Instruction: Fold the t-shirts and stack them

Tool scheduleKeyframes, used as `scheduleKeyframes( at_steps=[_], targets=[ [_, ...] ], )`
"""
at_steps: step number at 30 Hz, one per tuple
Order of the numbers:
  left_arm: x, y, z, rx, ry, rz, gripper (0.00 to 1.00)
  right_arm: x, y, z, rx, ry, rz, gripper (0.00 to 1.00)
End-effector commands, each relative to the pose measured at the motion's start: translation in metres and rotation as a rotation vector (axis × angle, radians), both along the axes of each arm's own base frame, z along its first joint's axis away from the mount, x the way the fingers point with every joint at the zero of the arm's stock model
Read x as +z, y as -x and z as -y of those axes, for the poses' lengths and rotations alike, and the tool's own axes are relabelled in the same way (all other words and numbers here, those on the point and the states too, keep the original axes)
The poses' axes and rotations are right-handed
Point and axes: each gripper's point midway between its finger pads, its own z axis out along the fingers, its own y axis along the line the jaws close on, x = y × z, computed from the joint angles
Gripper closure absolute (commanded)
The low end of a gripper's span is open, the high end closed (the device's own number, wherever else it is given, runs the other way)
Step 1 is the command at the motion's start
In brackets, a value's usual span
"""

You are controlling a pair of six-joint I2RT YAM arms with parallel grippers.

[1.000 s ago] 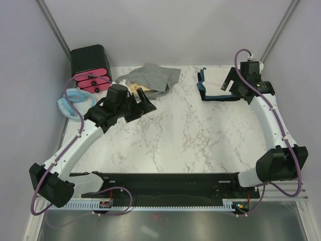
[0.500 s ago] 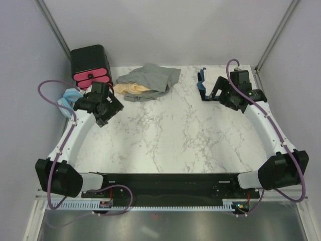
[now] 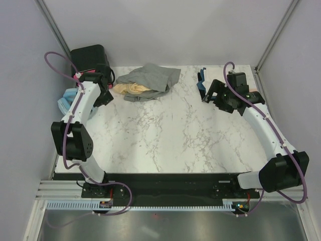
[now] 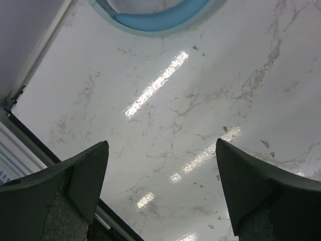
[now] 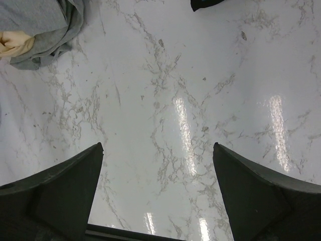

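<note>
A crumpled heather-grey t-shirt point(image 3: 150, 77) lies at the back of the marble table point(image 3: 170, 135), with a tan-yellow t-shirt point(image 3: 131, 89) poking out under its left side. A dark navy t-shirt point(image 3: 201, 84) lies at the back right, partly hidden by my right gripper point(image 3: 212, 93). That gripper hangs open over bare marble, just right of the grey pile. In the right wrist view the grey t-shirt point(image 5: 40, 22), the tan-yellow t-shirt point(image 5: 14, 43) and a dark corner point(image 5: 210, 4) show beyond the open right gripper point(image 5: 158, 191). My left gripper point(image 3: 104, 94) is open near the left edge, left of the pile; in the left wrist view the left gripper point(image 4: 160, 191) holds nothing.
A black box with pink drawers point(image 3: 90, 57) stands at the back left corner. A light-blue coiled hose point(image 3: 65, 104) lies beside it at the table's left edge, and the hose point(image 4: 155, 17) shows at the top of the left wrist view. Walls close in on the sides and the back.
My left arm has folded back to the left edge, away from the grey pile. My right gripper has come a little down and left, over the dark shirt's edge. Both stayed open.
</note>
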Motion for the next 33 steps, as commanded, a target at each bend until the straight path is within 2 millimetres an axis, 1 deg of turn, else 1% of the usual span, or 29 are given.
scheduleKeyframes(
  at_steps=[1, 3, 4, 6, 7, 8, 9, 11, 12, 13, 14, 15, 16, 19, 21, 23, 24, 25, 27, 29, 30, 33],
  targets=[
    [0.032, 0.004, -0.042, -0.005, -0.225, -0.046, 0.04, 0.01, 0.001, -0.006, 0.025, -0.03, 0.034, 0.02],
    [0.033, 0.006, -0.06, -0.001, -0.301, -0.094, 0.03, 0.01, 0.002, -0.008, 0.034, -0.033, 0.029, 0.02],
    [0.029, 0.002, -0.065, -0.003, -0.313, -0.097, 0.02, 0.007, 0.001, -0.009, 0.038, -0.036, 0.022, 0.02],
    [0.016, -0.005, -0.075, -0.044, -0.285, -0.14, 0.02, 0.005, 0.001, -0.011, 0.046, -0.044, 0.011, 0.02],
    [0.012, -0.01, -0.089, -0.026, -0.27, -0.127, 0.02, 0.003, 0.0, -0.014, 0.056, -0.056, 0.004, 0.02],
    [0.007, -0.013, -0.094, -0.031, -0.258, -0.135, 0.02, 0.003, 0.0, -0.015, 0.061, -0.06, 0.002, 0.02],
    [0.0, -0.014, -0.104, -0.042, -0.262, -0.171, 0.03, 0.003, -0.001, -0.016, 0.061, -0.062, 0.003, 0.02],
    [-0.001, -0.02, -0.11, -0.046, -0.269, -0.169, 0.03, 0.003, -0.002, -0.017, 0.06, -0.066, 0.005, 0.02],
    [-0.005, -0.019, -0.113, -0.039, -0.253, -0.176, 0.03, 0.002, -0.002, -0.016, 0.057, -0.067, 0.005, 0.02],
    [-0.006, -0.022, -0.113, -0.044, -0.242, -0.168, 0.03, 0.001, -0.002, -0.017, 0.059, -0.069, 0.001, 0.02],
    [-0.008, -0.03, -0.112, -0.06, -0.235, -0.145, 0.03, -0.001, 0.0, -0.018, 0.062, -0.073, -0.005, 0.02],
    [-0.01, -0.032, -0.113, -0.07, -0.237, -0.149, 0.05, -0.006, 0.002, -0.017, 0.06, -0.075, -0.018, 0.02],
    [-0.017, -0.035, -0.112, -0.072, -0.233, -0.162, 0.05, -0.006, 0.002, -0.02, 0.065, -0.086, -0.015, 0.02],
    [-0.027, -0.04, -0.106, -0.088, -0.214, -0.17, 0.07, -0.013, 0.007, -0.023, 0.075, -0.109, -0.035, 0.02],
    [-0.023, -0.042, -0.101, -0.097, -0.224, -0.149, 0.07, -0.017, 0.009, -0.024, 0.073, -0.113, -0.042, 0.02],
    [-0.021, -0.039, -0.096, -0.116, -0.211, -0.123, 0.06, -0.017, 0.009, -0.024, 0.07, -0.115, -0.037, 0.02],
    [-0.021, -0.043, -0.097, -0.133, -0.219, -0.103, 0.06, -0.018, 0.01, -0.024, 0.07, -0.117, -0.037, 0.02],
    [-0.027, -0.038, -0.097, -0.142, -0.219, -0.123, 0.05, -0.019, 0.01, -0.024, 0.071, -0.118, -0.039, 0.02],
    [-0.035, -0.039, -0.095, -0.152, -0.205, -0.131, 0.05, -0.019, 0.01, -0.025, 0.075, -0.121, -0.04, 0.02],
    [-0.043, -0.042, -0.09, -0.167, -0.18, -0.126, 0.04, -0.017, 0.008, -0.026, 0.08, -0.127, -0.037, 0.02],
    [-0.048, -0.044, -0.09, -0.177, -0.178, -0.136, 0.02, -0.017, 0.008, -0.028, 0.084, -0.131, -0.038, 0.02],
    [-0.056, -0.048, -0.094, -0.164, -0.191, -0.15, 0.0, -0.015, 0.006, -0.03, 0.093, -0.138, -0.036, 0.02]
  ],
)
